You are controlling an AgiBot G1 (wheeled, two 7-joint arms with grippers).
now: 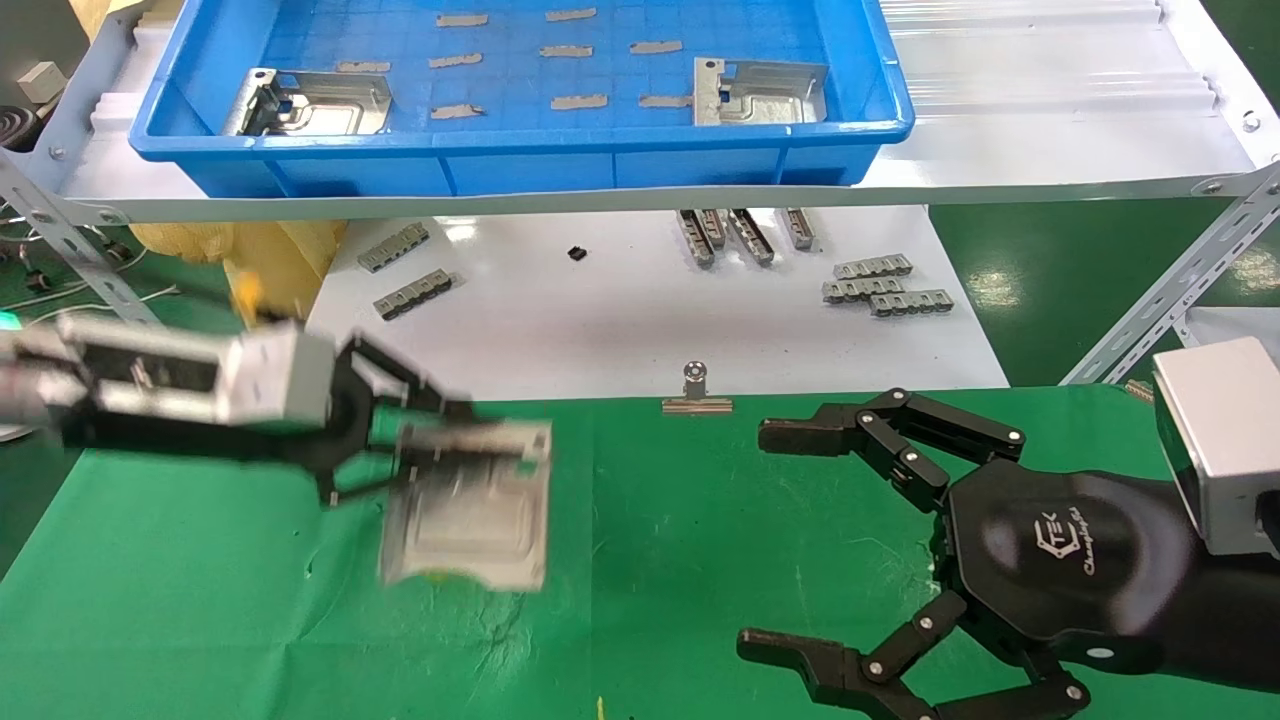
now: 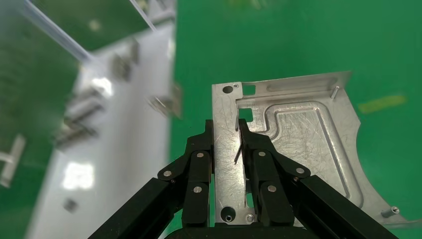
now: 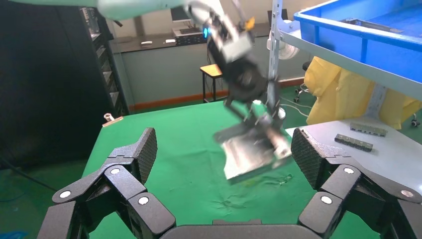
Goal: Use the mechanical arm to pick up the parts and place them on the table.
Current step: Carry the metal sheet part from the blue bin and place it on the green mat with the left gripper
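Observation:
My left gripper (image 1: 450, 425) is shut on the bent-up edge of a silver sheet-metal part (image 1: 470, 505) and holds it above the green table (image 1: 700, 520), left of the middle. In the left wrist view the two black fingers (image 2: 199, 159) clamp the part's (image 2: 303, 129) flange from both sides. The right wrist view shows the part (image 3: 251, 149) hanging tilted over the cloth. Two more parts lie in the blue bin, one at its left (image 1: 315, 103) and one at its right (image 1: 760, 92). My right gripper (image 1: 770, 540) is open and empty, high over the table at the right.
The blue bin (image 1: 520, 150) sits on a white shelf above the back. Small grey ribbed strips (image 1: 885, 285) lie on the white tabletop (image 1: 600, 320) behind the green cloth. A metal binder clip (image 1: 696, 390) sits at the cloth's far edge. Angled shelf struts stand at both sides.

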